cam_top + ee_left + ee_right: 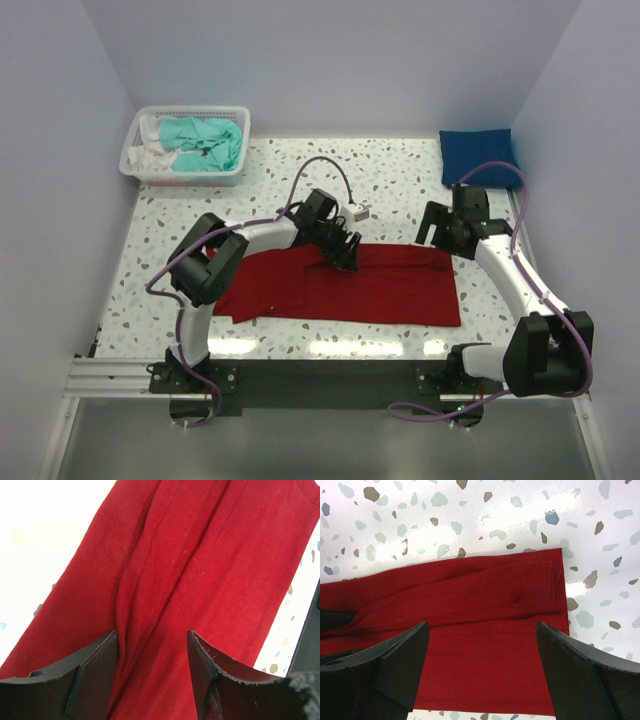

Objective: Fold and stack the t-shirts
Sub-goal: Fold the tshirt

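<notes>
Lying flat, the red shirt (380,290) spreads under both pincers. The left pincer (152,635) straddles a lengthwise crease, jaws apart; the right pincer (482,630) hangs over the shirt's end, jaws wide. Beyond the right pincer sits the folded blue shirt (478,158); far beyond the left one, the teal shirt (205,140) lies in a basket (135,165).

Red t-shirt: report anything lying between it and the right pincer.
Nothing visible does. The right pincer stands open directly over the right end of the red t-shirt, and only bare cloth shows in the gap.
</notes>
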Available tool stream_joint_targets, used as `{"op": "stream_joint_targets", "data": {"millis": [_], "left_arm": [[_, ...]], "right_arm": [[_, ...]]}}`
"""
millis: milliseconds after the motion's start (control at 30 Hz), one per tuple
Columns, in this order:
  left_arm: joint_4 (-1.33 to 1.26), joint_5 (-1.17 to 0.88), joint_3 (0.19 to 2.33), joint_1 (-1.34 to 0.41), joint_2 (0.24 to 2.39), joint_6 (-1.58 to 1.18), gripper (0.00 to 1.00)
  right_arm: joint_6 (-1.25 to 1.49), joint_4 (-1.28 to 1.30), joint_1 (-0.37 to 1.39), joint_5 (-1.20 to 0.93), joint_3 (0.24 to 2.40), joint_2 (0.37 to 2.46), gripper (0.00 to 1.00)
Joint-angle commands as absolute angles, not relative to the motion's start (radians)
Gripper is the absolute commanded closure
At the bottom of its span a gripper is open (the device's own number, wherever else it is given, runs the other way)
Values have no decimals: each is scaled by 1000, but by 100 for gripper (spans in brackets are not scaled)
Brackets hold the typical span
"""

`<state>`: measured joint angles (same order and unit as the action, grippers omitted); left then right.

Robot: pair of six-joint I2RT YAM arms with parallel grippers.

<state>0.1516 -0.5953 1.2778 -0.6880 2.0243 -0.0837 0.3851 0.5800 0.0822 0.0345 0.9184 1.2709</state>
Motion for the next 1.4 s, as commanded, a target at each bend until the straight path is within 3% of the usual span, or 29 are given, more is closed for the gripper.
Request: {"op": "stream_joint_targets", "data": {"millis": [0, 833, 1367], "left_arm": [[153, -624, 1259, -707, 1965, -48, 39], [163, -430, 1186, -862, 1876, 84, 39], [137, -345, 1138, -959, 1824, 103, 37]], "right_arm": [[382, 571, 77, 32, 916, 1246, 9], [400, 523, 71, 103, 862, 1285, 10], [428, 538, 69, 97, 936, 1350, 18]]}}
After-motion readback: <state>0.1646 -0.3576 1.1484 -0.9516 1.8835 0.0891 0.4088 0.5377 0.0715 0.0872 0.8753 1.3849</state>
